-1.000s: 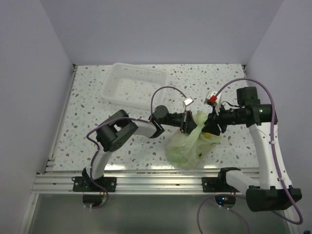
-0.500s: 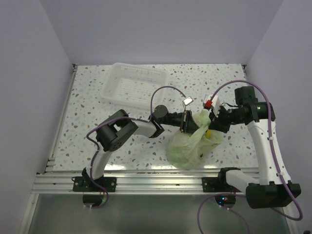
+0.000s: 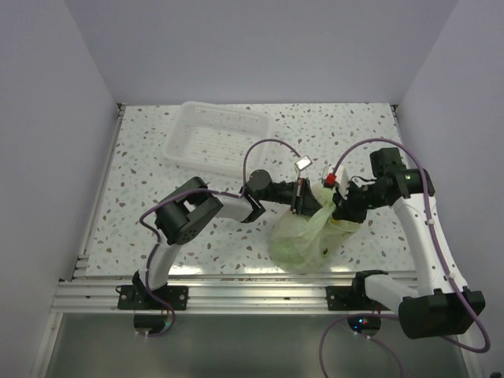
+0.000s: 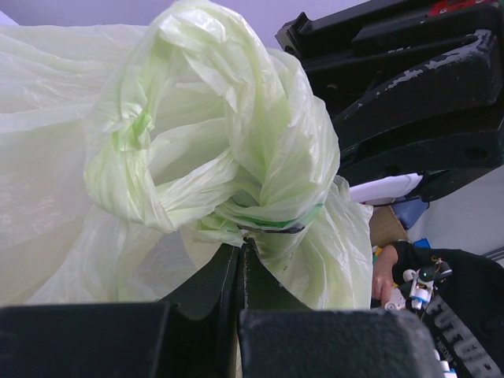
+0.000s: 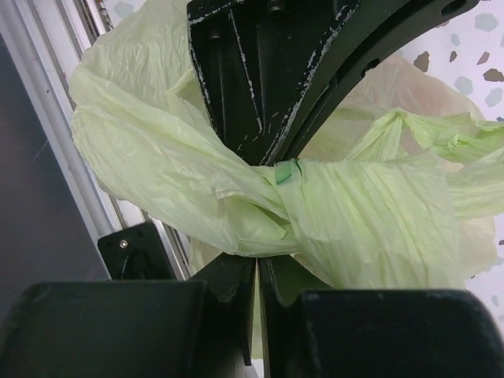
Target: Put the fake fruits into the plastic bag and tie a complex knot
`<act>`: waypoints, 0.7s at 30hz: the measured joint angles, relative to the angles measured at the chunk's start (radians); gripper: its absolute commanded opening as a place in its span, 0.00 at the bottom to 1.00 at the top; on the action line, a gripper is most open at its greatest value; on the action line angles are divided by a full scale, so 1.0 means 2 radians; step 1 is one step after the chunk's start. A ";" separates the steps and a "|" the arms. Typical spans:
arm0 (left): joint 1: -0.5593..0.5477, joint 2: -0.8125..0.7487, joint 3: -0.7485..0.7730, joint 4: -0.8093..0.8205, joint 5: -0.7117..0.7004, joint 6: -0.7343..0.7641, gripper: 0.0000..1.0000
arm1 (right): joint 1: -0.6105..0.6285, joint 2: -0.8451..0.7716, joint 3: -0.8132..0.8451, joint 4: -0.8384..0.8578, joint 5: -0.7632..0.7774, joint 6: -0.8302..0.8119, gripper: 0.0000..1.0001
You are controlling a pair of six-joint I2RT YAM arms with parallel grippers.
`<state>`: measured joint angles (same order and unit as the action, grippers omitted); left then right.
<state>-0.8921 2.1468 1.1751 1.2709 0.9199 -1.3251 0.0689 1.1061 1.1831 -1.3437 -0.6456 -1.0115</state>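
Note:
The pale green plastic bag (image 3: 302,239) lies near the front middle of the table, bulging with fruits; a yellow piece (image 3: 336,220) shows through at its right. Its handles are twisted together between the two grippers. My left gripper (image 3: 305,198) is shut on one bunched handle (image 4: 236,220). My right gripper (image 3: 337,211) is shut on the other handle (image 5: 260,228), facing the left one closely. In the right wrist view the knot (image 5: 287,177) sits just before the left gripper's fingers (image 5: 236,87).
A clear-white plastic basket (image 3: 216,140) stands at the back left. The metal rail (image 3: 236,290) runs along the table's front edge just below the bag. Walls close in on the left, back and right.
My right gripper has moved down and closed on the handle. The left arm has stayed in place.

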 measured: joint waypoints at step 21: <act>0.001 0.004 0.006 0.000 0.004 -0.002 0.00 | 0.033 0.003 0.010 -0.003 -0.034 0.039 0.41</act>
<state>-0.8898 2.1555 1.1877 1.2713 0.9272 -1.3300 0.1349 1.1118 1.2022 -1.3491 -0.7143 -0.9333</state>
